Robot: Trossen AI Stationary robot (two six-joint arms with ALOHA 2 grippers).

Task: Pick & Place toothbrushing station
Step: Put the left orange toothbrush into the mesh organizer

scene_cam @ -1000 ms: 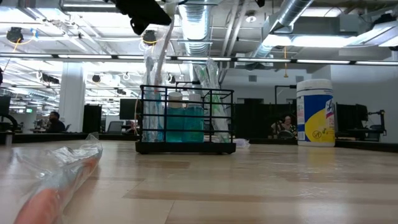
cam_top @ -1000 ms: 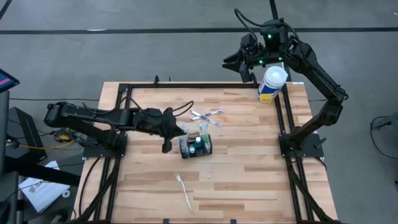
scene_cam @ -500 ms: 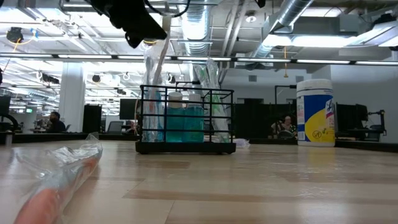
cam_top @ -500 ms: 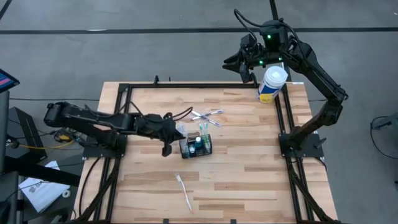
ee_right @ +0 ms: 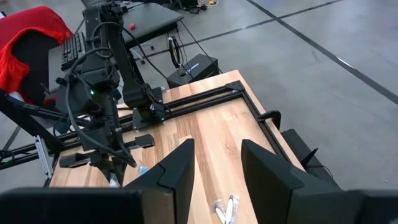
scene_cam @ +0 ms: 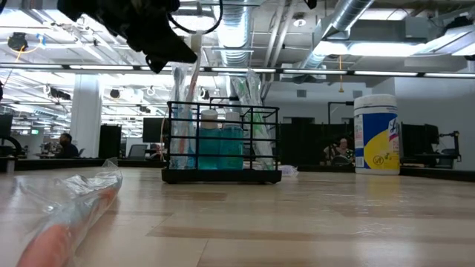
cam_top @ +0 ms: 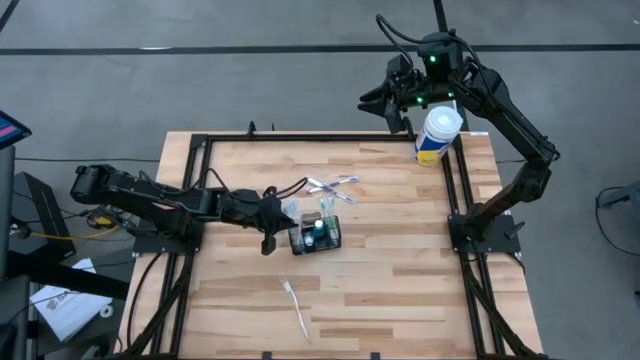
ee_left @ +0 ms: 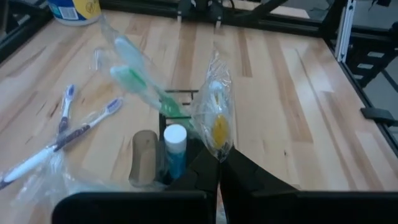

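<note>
Nearest the front edge of the pale butcher-block table [cam_top: 400, 290] lies one toothbrush in a crinkled clear wrapper [cam_top: 296, 306]; the low view shows it close up as a glossy, orange-tinted bundle [scene_cam: 67, 211], which the overhead shot reduces to a thin white sliver. At the table's middle stands the toothbrushing station [cam_top: 316, 236], a small black wire-mesh rectangle with compartments, upright [scene_cam: 223, 144]. The low view shows a teal bottle behind its bars; the left wrist view adds the bottle's white cap [ee_left: 175, 135], a green-headed wrapped brush [ee_left: 134, 78] leaning out, and a wrapped one with a yellow patch [ee_left: 217, 118]. The left gripper [cam_top: 272, 222] sits just beside the station, on the side toward the table's left edge, fingers pressed together, the yellow-patched wrapper rising right at their tips; whether they pinch it I cannot tell. Toward the back edge, two or three loose toothbrushes [cam_top: 332, 187] lie crossed. At the back right corner stands one white-and-yellow cylindrical tub [cam_top: 437, 135], smooth plastic. The right gripper [cam_top: 398, 112] hangs just past that corner, fingers [ee_right: 177, 168] apart, holding nothing.
</note>
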